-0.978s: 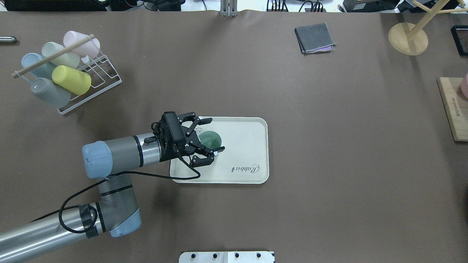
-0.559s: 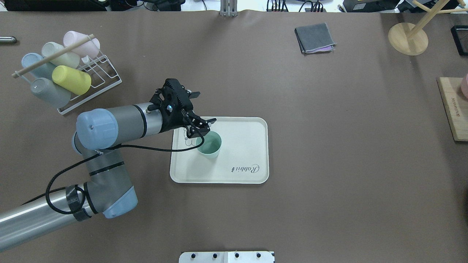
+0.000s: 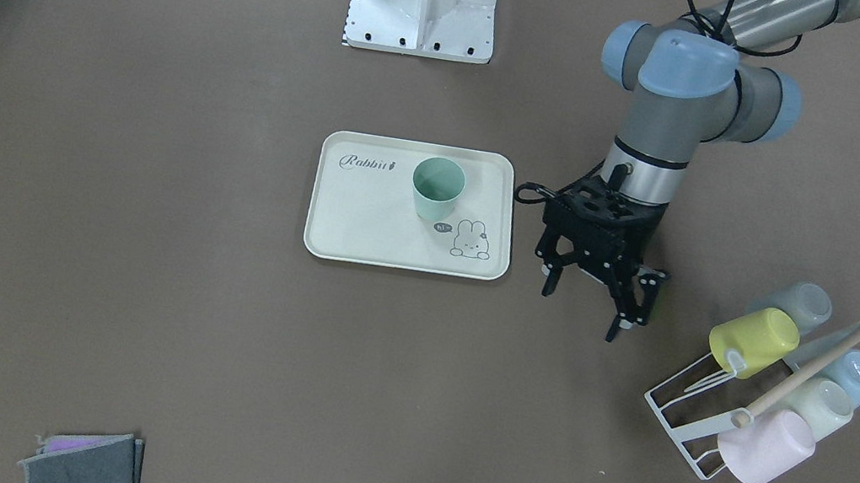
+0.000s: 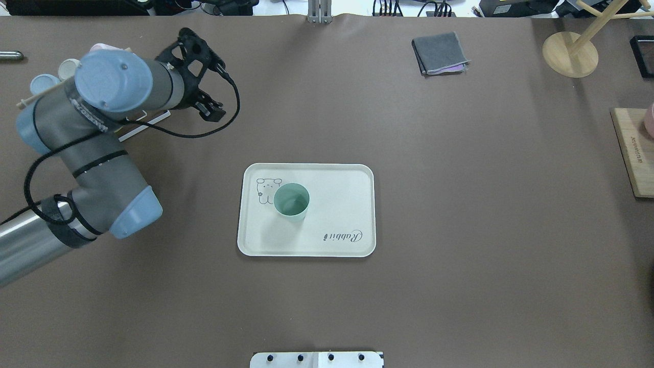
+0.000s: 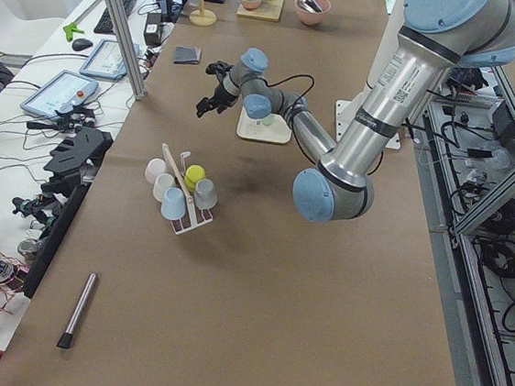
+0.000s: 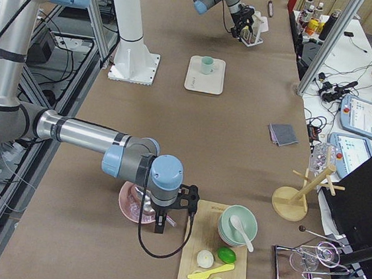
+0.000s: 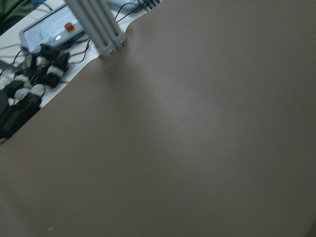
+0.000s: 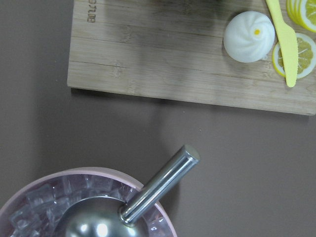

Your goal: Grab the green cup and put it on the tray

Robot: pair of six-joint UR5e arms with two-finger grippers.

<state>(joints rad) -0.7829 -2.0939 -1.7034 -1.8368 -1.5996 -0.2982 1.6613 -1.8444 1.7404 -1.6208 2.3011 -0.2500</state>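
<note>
The green cup (image 4: 291, 201) stands upright, mouth up, on the cream tray (image 4: 340, 189), beside the bunny drawing; the front view shows the cup (image 3: 437, 188) and tray (image 3: 365, 219) as well. My left gripper (image 3: 580, 309) hangs open and empty over bare table between the tray and the cup rack, well away from the cup. From overhead the left gripper (image 4: 204, 82) sits at the far left. My right gripper (image 6: 164, 218) shows only in the right side view, beside a pink bowl; it hangs open above the table.
A white wire rack (image 3: 691, 404) with several pastel cups stands close to the left gripper. A folded grey cloth (image 4: 439, 52), a wooden stand (image 4: 569, 53) and a cutting board (image 4: 633, 153) lie at the right. The pink bowl (image 8: 44, 197) holds ice and a metal scoop (image 8: 158, 185).
My left gripper, which stood around the green cup on the tray, has pulled off and swung to the far left near the rack. The cup stays upright on the tray.
</note>
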